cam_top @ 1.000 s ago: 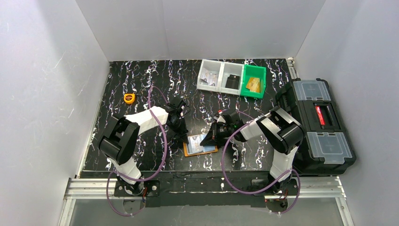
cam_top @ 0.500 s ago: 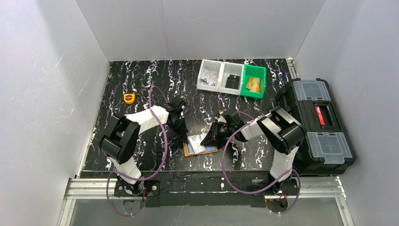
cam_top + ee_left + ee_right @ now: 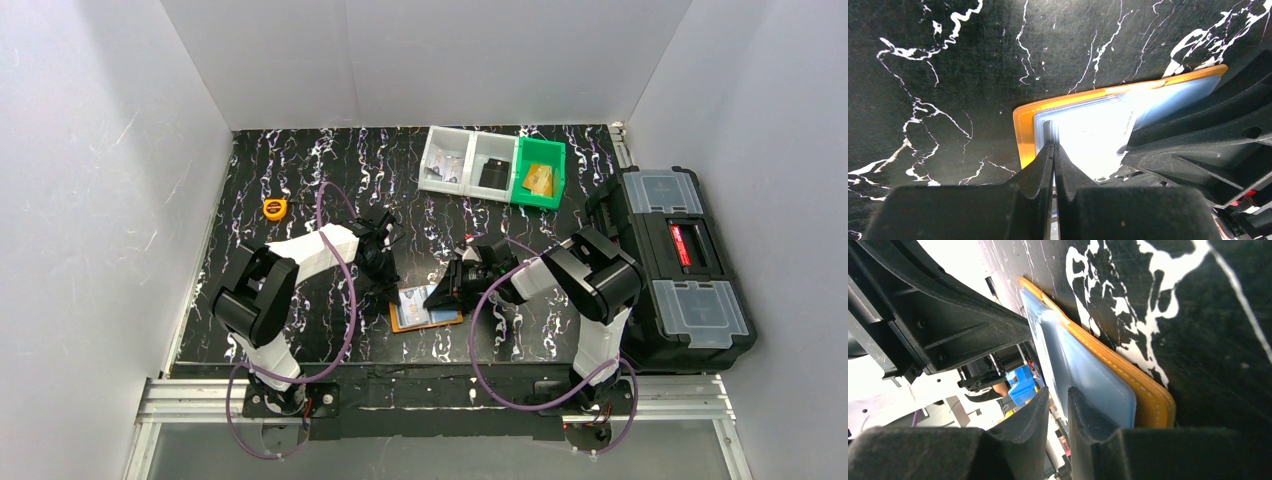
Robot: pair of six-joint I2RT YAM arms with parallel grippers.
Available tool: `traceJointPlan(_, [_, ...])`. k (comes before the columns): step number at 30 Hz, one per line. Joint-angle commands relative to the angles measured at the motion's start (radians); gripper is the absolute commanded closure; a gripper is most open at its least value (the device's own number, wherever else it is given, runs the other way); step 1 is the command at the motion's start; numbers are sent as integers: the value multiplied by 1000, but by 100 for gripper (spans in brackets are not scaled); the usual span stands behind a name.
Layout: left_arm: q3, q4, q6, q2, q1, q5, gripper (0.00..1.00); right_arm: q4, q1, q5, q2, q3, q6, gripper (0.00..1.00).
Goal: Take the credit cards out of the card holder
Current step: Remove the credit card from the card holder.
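left gripper (image 3: 1053, 145): fingers pressed together with no gap, tips bearing down on the near left edge of the card holder (image 3: 1025, 131), at the margin where the pale pocket stack meets the orange rim. right gripper (image 3: 1059, 393): fingers standing slightly apart with a narrow gap; the tips sit at the corner of a pale blue card (image 3: 1094, 381), and the right wrist view does not show that card clamped between them. in the top view the left gripper (image 3: 388, 289) meets the holder from its left side and the right gripper (image 3: 441, 297) from its right side, both arms reaching inward and low over the surface. the card holder (image 3: 425, 325) lies open and flat on the black marbled table (image 3: 300, 170), near its front edge, between the two arms. the credit cards (image 3: 421, 305) lie on top of the holder, within its orange rim; how many there are cannot be told. a yellow-orange tape measure (image 3: 274, 208) lies well apart at the left rear. two clear bins (image 3: 468, 158) and a green bin (image 3: 541, 172) stand in a row at the back. a black toolbox (image 3: 680, 268) stands at the right.
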Motion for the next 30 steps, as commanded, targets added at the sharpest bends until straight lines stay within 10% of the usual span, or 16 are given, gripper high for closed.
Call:
traceJointPlan(1, [-38,-79,37,56,-5,-119,100,61,-4,-25,28,-8,21,73])
traceJointPlan(30, [-30,-111,55,77,-5,-161,100,-161,7,78,-35,28,-114,96])
